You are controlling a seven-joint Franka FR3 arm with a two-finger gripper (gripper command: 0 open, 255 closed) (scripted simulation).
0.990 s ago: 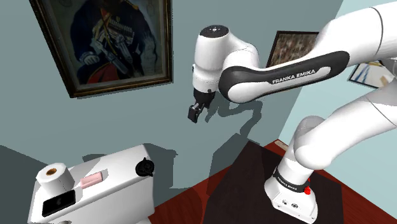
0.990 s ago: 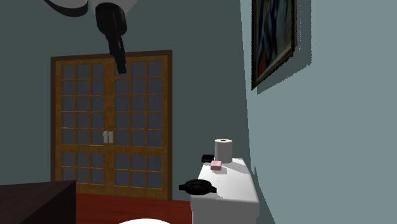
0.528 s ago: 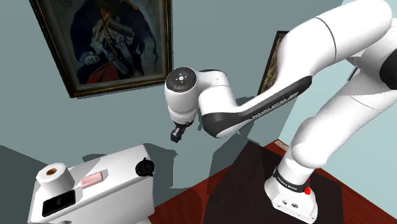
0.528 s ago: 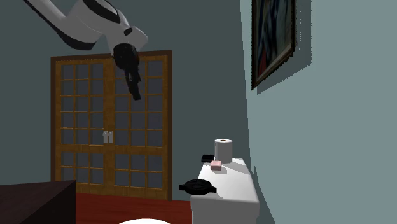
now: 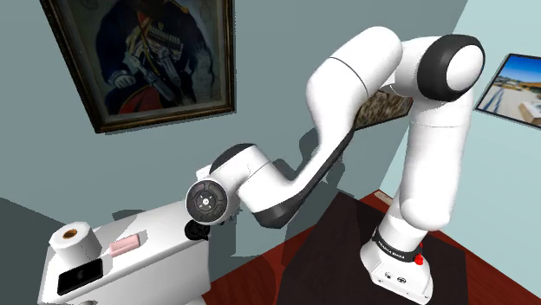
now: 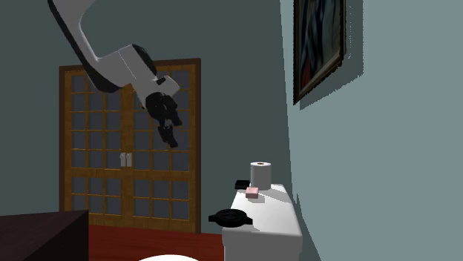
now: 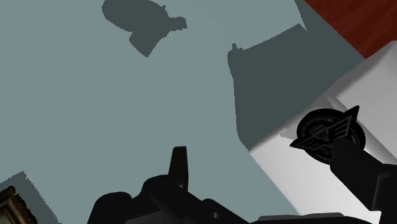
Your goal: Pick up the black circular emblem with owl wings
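Gripper (image 6: pixel 169 137) open and empty, tilted toward the winged black emblem (image 7: pixel 326 130) lying flat below and ahead of it on the white cabinet top (image 6: pixel 276 219); fingers spread, probably to straddle it.

White, rounded arm (image 5: pixel 364 78) with dark joints, small red button (image 5: pixel 420 258) on its base (image 5: pixel 390 264), all-black hand (image 6: pixel 169 138)

1. premises: a room in a home, domestic in finish.
2. walls: grey-blue, hung with a large framed portrait painting (image 5: pixel 143 56) and a smaller framed picture (image 5: pixel 520 87).
3. joinery: wooden double doors (image 6: pixel 130 144) with many small panes; red-brown wood floor (image 5: pixel 256 270).
4. furnishing: white unit (image 6: pixel 271 215) bearing a paper roll (image 6: pixel 260 174) and a pink bar (image 6: pixel 252 192).
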